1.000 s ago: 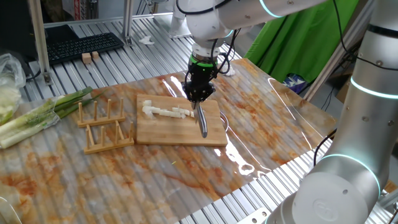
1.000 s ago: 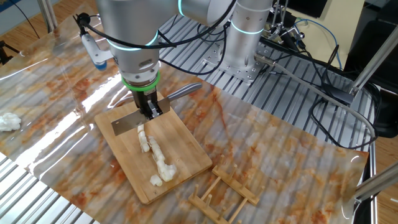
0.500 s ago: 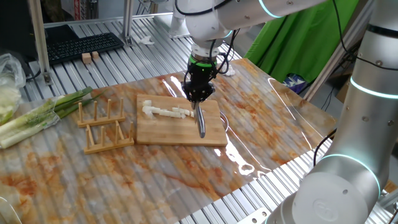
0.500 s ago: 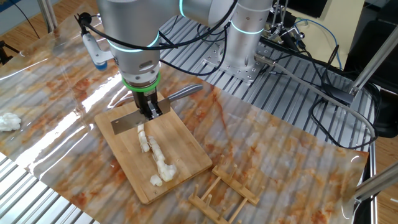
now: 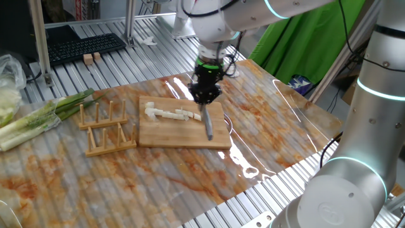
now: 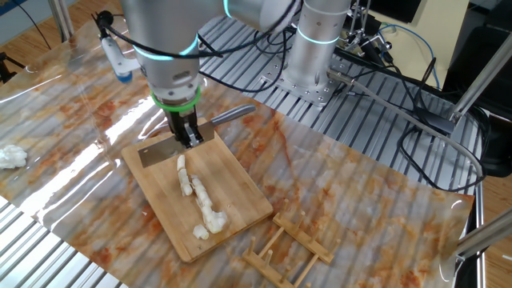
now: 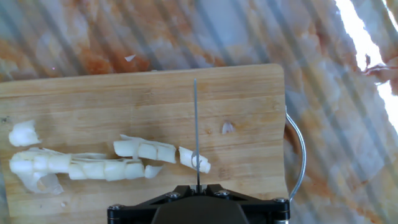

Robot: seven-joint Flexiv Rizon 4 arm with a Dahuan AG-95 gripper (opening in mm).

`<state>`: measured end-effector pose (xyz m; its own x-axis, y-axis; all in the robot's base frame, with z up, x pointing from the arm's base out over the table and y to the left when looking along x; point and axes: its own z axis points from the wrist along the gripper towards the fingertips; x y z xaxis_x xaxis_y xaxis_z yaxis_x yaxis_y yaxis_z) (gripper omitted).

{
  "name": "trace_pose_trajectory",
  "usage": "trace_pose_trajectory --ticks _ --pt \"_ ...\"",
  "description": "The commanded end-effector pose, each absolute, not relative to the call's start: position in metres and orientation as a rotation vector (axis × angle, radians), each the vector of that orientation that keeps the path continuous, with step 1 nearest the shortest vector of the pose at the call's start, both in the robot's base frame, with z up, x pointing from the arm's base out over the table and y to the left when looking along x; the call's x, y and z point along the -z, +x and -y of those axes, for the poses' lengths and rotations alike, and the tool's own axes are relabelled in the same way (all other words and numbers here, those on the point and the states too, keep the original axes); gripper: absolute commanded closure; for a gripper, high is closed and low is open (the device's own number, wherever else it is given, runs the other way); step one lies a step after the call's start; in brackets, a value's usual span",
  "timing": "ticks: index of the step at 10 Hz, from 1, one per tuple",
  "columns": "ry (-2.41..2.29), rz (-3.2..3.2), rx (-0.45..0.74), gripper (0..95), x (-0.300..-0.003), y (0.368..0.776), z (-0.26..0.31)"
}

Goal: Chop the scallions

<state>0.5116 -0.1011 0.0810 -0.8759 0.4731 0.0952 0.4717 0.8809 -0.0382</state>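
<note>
The scallions (image 5: 169, 114) lie as a row of short white segments along the wooden board (image 5: 158, 133). They also show as white pieces (image 6: 198, 200) on the board (image 6: 240, 192). My gripper (image 5: 205, 96) is shut on the slim grey knife (image 5: 208, 126) and stands over the board's end, just past the last piece. In the other fixed view the gripper (image 6: 189, 138) holds the knife (image 6: 160, 149) across the board's far corner. The hand view shows the blade (image 7: 195, 124) edge-on above the end scallions piece (image 7: 194, 160), with the gripper (image 7: 198, 186) at the bottom edge.
A wooden rack (image 5: 104, 126) stands left of the board. A bunch of thick green-and-white leafy stalks (image 5: 38, 117) lies at the far left, and a keyboard (image 5: 82, 45) at the back. The board has a metal loop (image 7: 300, 155) at its end.
The gripper with the knife has shifted slightly toward the board's end and is at the same height. The scallions have not moved.
</note>
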Motion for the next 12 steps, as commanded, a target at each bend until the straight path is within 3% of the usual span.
trace_pose_trajectory --ticks 1,7,12 --pt "-0.761 2.933 0.004 95.0 -0.079 0.514 0.101" --pt "-0.777 2.925 0.026 95.0 -0.07 0.514 0.094" --pt "-0.778 2.966 0.089 95.0 -0.024 0.511 0.097"
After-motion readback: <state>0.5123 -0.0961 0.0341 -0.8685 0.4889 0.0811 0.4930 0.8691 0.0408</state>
